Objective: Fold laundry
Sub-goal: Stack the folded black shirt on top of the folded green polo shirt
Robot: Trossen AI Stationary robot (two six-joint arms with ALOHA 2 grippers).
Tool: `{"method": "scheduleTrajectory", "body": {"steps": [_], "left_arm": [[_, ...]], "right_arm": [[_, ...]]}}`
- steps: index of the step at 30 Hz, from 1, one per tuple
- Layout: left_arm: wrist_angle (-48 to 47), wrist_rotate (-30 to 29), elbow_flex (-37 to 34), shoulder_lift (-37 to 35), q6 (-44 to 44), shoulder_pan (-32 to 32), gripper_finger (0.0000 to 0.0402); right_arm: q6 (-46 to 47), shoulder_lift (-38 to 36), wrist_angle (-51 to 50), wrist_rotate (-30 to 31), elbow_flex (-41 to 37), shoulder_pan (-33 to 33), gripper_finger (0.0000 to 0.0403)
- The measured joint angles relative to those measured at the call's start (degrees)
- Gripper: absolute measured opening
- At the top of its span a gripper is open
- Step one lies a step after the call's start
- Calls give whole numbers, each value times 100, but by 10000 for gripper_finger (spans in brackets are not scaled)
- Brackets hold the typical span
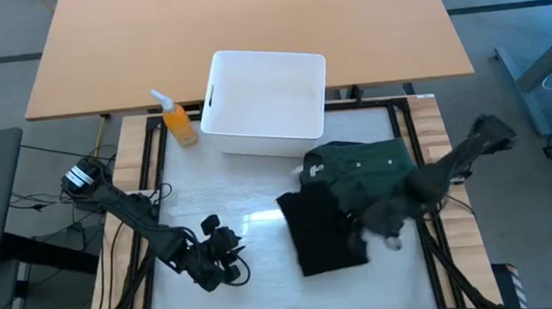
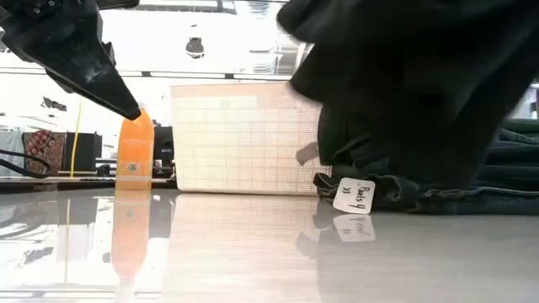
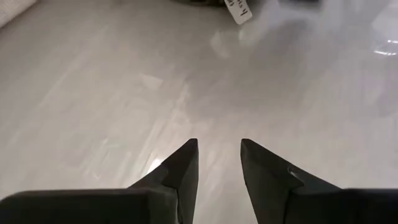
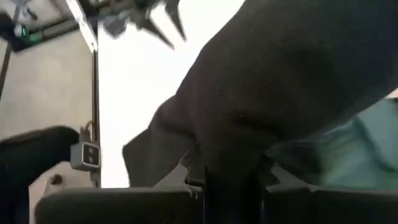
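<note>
From above, the laundry sits right of centre on the pale tabletop: a dark green garment beside the white bin, with a black garment held up in front of it by the right claw. The left claw rests low over bare tabletop, well apart from the clothes. An orange spray bottle stands beside the bin.

At table level, dark cloth hangs lifted above the tabletop, with a white tag below it.

The left wrist view shows its fingers apart and empty.

The right wrist view shows its claw clamped on the black cloth.
</note>
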Motion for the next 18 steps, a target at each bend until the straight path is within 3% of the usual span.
{"method": "scheduleTrajectory", "body": {"steps": [4,11,18], "left_arm": [[35,-61,1,0,-52,0,109],[134,-75,1,0,-21,2,109],[163,-61,1,0,-28,2,109]], "right_arm": [[-144,-341,-1370,-45,1109,-339,66],[-1321,-242,-3071,-1550,2947,-1150,66],[-2394,-172,-3249,-2346,3898,-1498,66]]}}
